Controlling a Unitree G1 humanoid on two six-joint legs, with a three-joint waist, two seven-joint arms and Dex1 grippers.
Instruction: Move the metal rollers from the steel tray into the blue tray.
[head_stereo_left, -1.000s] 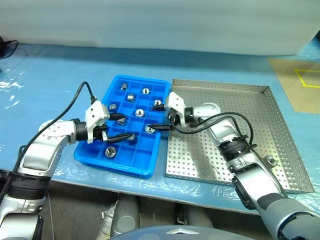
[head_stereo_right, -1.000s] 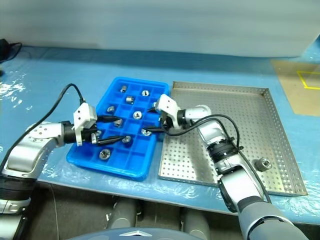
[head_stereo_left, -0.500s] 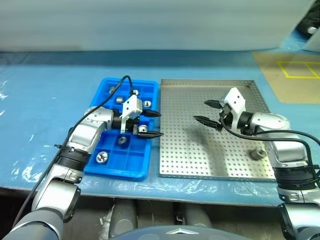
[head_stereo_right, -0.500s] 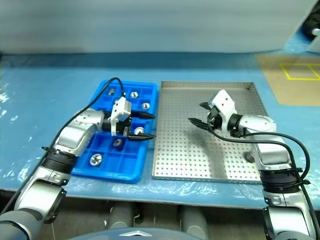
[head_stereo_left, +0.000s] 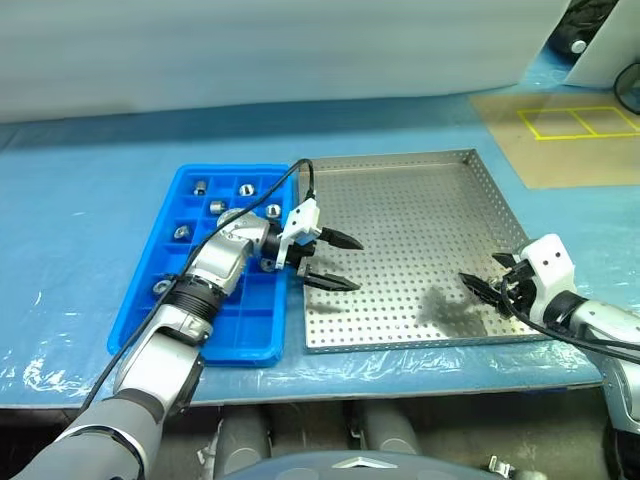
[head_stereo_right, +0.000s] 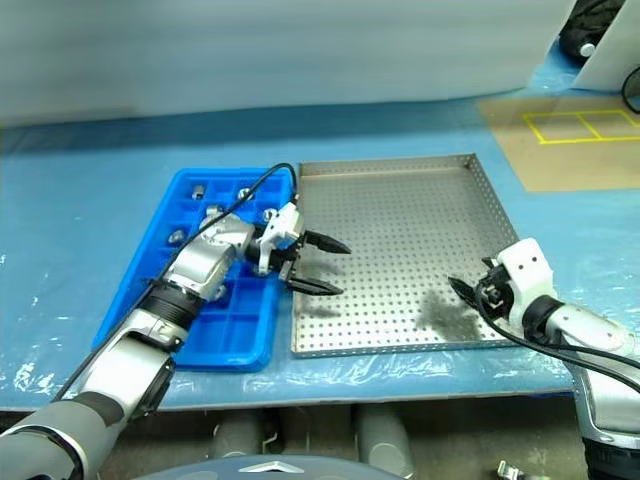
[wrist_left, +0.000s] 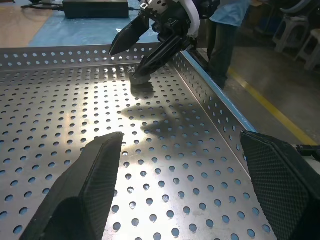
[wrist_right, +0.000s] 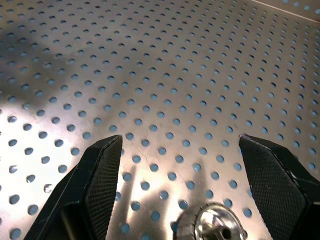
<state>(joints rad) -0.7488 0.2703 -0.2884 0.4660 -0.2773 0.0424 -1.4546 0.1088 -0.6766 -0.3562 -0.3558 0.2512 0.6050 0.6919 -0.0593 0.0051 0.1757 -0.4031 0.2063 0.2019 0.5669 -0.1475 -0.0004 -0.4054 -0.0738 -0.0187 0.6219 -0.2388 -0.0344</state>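
Straddling one shiny silver metal roller (wrist_right: 214, 226) on the perforated steel tray (head_stereo_left: 400, 215), the right gripper (head_stereo_left: 487, 287) gapes, seemingly not gripping; left gripper (head_stereo_left: 333, 262) spread, empty.

The left gripper (head_stereo_right: 318, 265) hangs spread over the steel tray (head_stereo_right: 400, 215) beside the blue tray (head_stereo_right: 150, 290), while the right gripper (head_stereo_right: 470, 292) sits at the steel tray's near right corner.
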